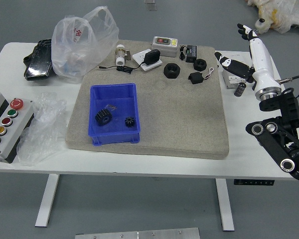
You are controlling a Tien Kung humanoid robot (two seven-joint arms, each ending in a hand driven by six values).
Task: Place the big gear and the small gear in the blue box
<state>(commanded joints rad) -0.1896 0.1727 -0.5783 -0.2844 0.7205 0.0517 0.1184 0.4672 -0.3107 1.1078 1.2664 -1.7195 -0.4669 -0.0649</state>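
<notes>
Several right fingers (234, 66) wide open

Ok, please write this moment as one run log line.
right hand: open, empty, over right side of table | big gear: in blue box | small gear: in blue box | left hand: not in view

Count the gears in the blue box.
2: the big gear toward the left side, the small gear toward the right, both inside the blue box.
</notes>
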